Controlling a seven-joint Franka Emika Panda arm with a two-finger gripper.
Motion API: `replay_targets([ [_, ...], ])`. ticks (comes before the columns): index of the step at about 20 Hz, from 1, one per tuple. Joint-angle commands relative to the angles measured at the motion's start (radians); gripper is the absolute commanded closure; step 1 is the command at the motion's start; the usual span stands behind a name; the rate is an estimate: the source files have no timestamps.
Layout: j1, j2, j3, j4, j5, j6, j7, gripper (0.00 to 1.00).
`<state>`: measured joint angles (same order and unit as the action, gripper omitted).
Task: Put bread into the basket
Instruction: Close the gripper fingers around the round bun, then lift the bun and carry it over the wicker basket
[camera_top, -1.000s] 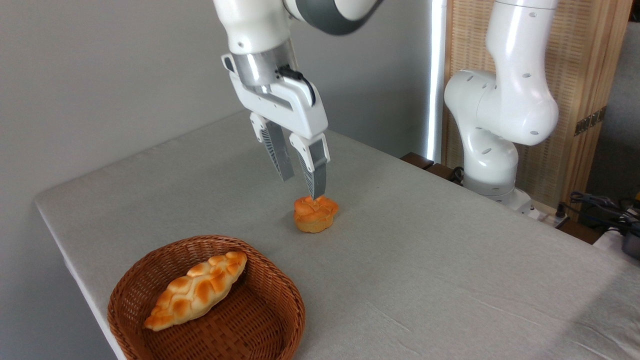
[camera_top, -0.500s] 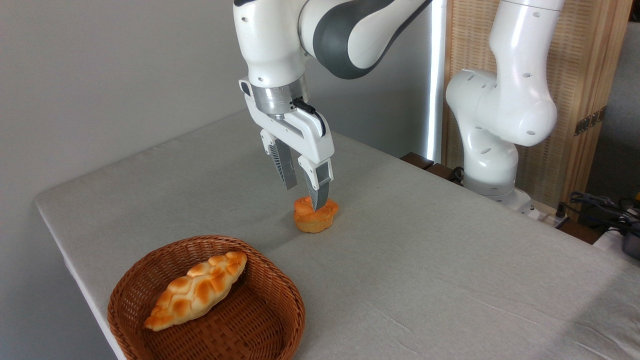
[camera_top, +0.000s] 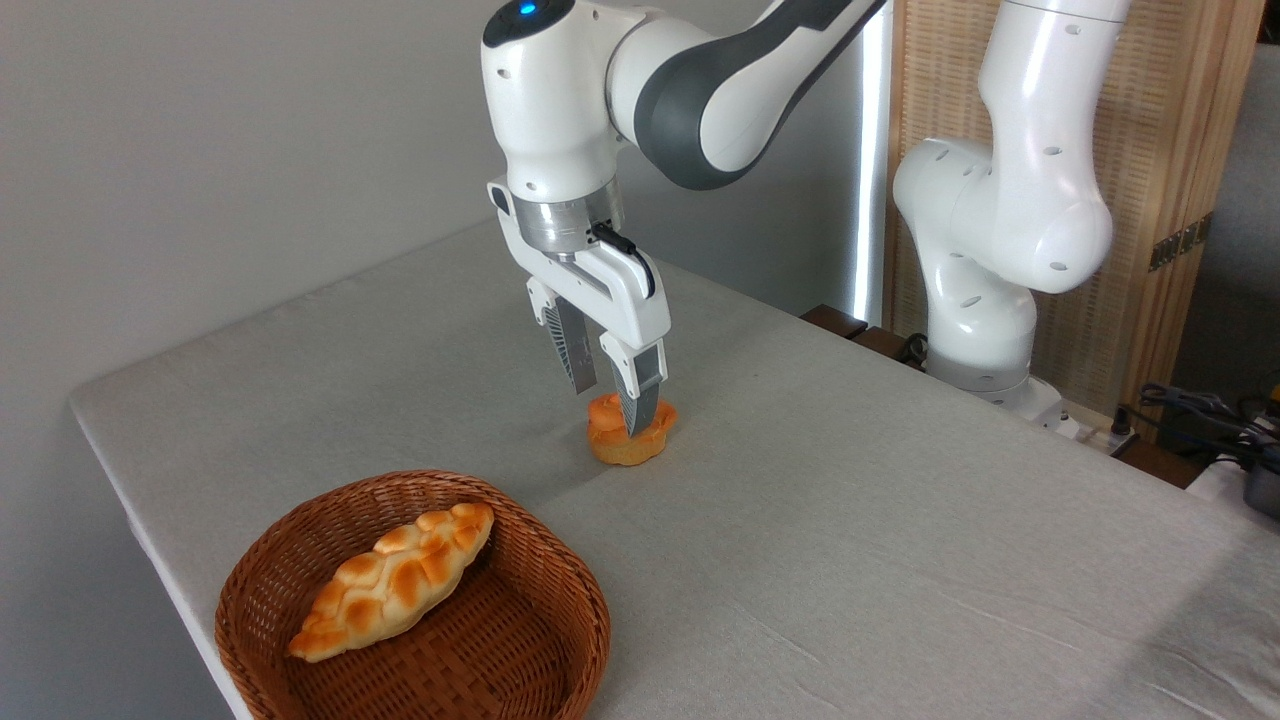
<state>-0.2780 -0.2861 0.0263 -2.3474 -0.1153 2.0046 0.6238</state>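
While the bread (camera_top: 630, 439) sat on the worktop (camera_top: 850, 520), well apart from the basket (camera_top: 560, 640), the gripper (camera_top: 612, 405) hung directly over it with its fingers spread. The near finger (camera_top: 637, 395) crossed in front of the bun's top; the far finger stood behind the bun's left edge. Contact with the bun could not be confirmed.

Handling judgement:
- The bun appeared light and probably soft or foam-like, so a moderate squeeze should suffice; hard closure could dent the lobes.
- Its knotted top looked uneven, its paler sides smoother and more regular. The sides, low on the body, seemed the better place to grip, one finger on each opposite flank.
- The surface looked matte rather than slick, so slipping seemed unlikely once the grip was centred.

Surface: the worktop was covered by a grey cloth with slight creases, flat around the bun. A low finger tip could drag the cloth.

Room: the basket lay near the front left corner and already held a braided loaf (camera_top: 395, 580), lying diagonally. Free space remained on its right side. A plain wall stood behind; a slatted wooden screen (camera_top: 1170, 160) stood at the right, with cables (camera_top: 1200, 410) below it.
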Motion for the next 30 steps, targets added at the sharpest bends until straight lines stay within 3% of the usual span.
replay_targets([
  [1,-0.036,-0.008,0.017,-0.036,-0.011,0.043,-0.009,0.0],
  [8,-0.038,-0.007,0.017,-0.085,-0.003,0.092,-0.007,0.03],
  [9,-0.038,-0.007,0.017,-0.092,-0.003,0.108,-0.006,0.1],
  [11,-0.038,-0.007,0.017,-0.092,-0.003,0.112,-0.001,0.44],
  [12,-0.038,-0.007,0.017,-0.092,-0.001,0.112,0.002,0.53],
  [15,-0.038,-0.007,0.017,-0.092,0.0,0.112,0.002,0.6],
  [23,-0.038,-0.007,0.017,-0.089,0.002,0.103,0.028,0.65],
  [24,-0.038,-0.008,0.012,-0.081,0.02,0.094,0.034,0.65],
  [26,-0.035,-0.007,0.014,-0.009,0.107,-0.01,0.031,0.66],
  [28,-0.03,0.013,0.021,0.08,0.12,-0.107,0.037,0.66],
  [30,-0.023,0.04,0.024,0.169,0.121,-0.116,0.034,0.66],
])
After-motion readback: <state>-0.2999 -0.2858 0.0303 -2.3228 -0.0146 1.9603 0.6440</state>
